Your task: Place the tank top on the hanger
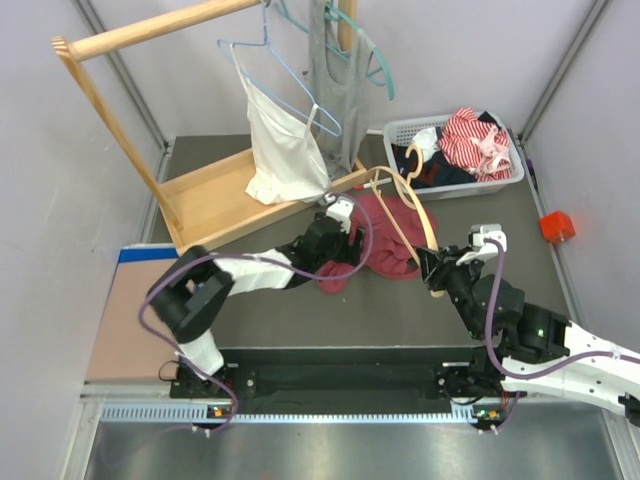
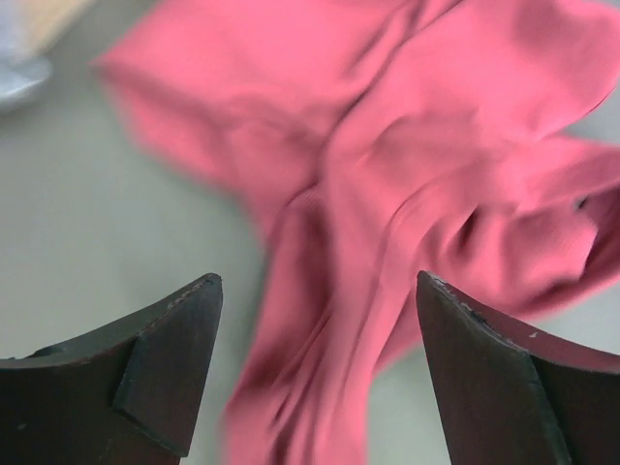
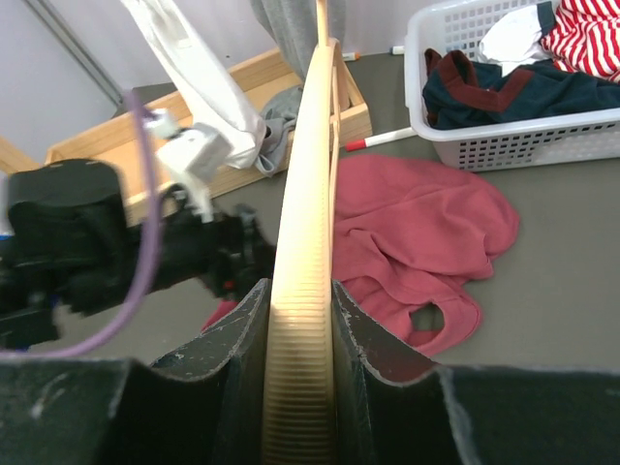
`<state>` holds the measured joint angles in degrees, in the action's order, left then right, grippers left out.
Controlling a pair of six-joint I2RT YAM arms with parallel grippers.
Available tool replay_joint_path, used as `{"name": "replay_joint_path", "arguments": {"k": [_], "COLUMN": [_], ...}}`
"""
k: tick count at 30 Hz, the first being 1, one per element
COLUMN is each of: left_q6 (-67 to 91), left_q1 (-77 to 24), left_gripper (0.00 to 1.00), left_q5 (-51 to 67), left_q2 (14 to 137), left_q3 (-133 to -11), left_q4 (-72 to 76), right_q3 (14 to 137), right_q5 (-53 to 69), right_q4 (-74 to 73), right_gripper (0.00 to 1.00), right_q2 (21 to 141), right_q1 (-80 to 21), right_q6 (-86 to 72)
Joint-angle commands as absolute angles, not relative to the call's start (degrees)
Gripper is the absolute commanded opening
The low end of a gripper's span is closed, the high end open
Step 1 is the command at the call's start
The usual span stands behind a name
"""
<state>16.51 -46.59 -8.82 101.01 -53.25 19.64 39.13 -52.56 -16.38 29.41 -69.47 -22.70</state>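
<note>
Overhead: maroon tank top (image 1: 385, 238) crumpled just near-left of the white basket (image 1: 500, 181), tan hanger (image 1: 404, 212) slanting across it. Left wrist: left gripper (image 2: 315, 291) spread apart above the cloth, nothing held. Right wrist: right gripper (image 3: 300, 302) clamped on the hanger, near-left of the basket.

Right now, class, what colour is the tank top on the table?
The tank top is plain dark red, clearest in the right wrist view.

Overhead camera looks down on the table (image 1: 300, 310); both wrist cameras share the tank top (image 1: 385, 225), left closest.
</note>
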Motion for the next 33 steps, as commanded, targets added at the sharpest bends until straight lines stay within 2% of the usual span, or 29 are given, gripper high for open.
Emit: {"name": "replay_joint_path", "arguments": {"k": [1,6,11,20,33], "left_q6": [13.62,14.33,14.59,16.00,20.20], "left_q1": [-47.11,-49.57,-49.92,-49.92,-50.36], "left_gripper": [0.82,0.67,0.57,0.54,0.50], "left_q5": [-15.82,-14.95,-10.47,-8.88,-5.45], "left_q2": [89.06,82.02,79.63,85.69,88.24], "left_q3": [-47.82,-41.40,-38.50,-40.60,-39.99], "left_q4": [12.07,10.37,13.00,12.48,14.94], "right_q3": [41.22,41.13,42.10,42.36,42.10], "right_q5": [-53.53,-52.30,-51.24,-50.89,-51.94], "right_q4": [-14.68,-13.36,-13.71,-14.59,-15.38], "right_gripper": [0.00,0.00,0.00,0.00,0.00], "right_q2": [29.62,31.46,33.75,34.45,34.01], "right_q1": [-69.26,-69.26,-69.17,-69.26,-69.26], "right_q6": [-24.17,-24.70,-25.40,-26.81,-26.63]}}
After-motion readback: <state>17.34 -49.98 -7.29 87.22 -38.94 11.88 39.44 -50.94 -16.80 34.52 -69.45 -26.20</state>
